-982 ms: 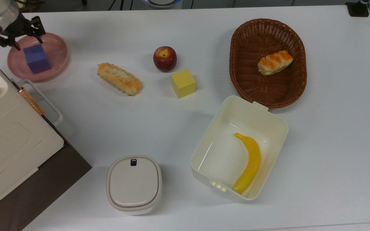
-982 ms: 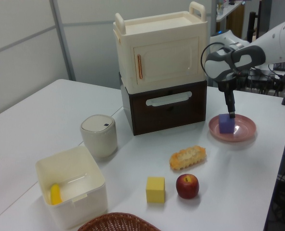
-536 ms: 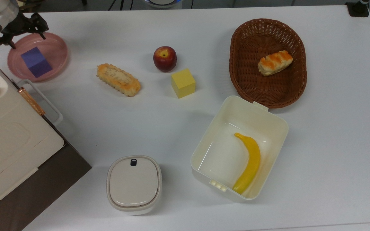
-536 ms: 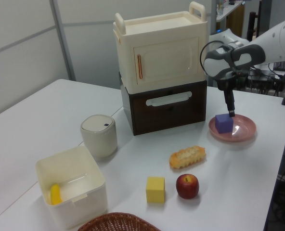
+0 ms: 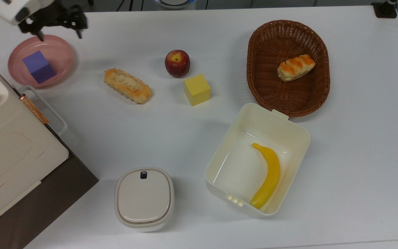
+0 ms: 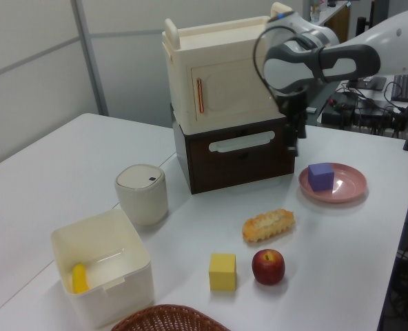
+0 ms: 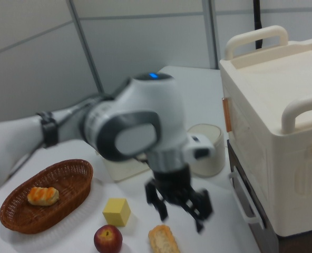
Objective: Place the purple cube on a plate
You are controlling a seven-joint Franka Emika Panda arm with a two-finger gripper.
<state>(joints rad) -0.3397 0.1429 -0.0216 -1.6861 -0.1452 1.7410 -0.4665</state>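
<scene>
We see the purple cube (image 5: 39,67) resting inside the plate (image 5: 62,52), end effector (image 5: 59,31) spread open, empty, task apparently done.

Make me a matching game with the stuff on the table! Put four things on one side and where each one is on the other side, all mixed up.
Things:
1. small purple cube
2. long yellow banana
3. orange-striped bread roll
4. round red apple

Places:
A. in the brown oval wicker basket
B. on the white table, beside the yellow cube
C. on the round pink plate
D. in the open cream plastic box

Pairs: 1-C, 2-D, 3-A, 4-B
</scene>
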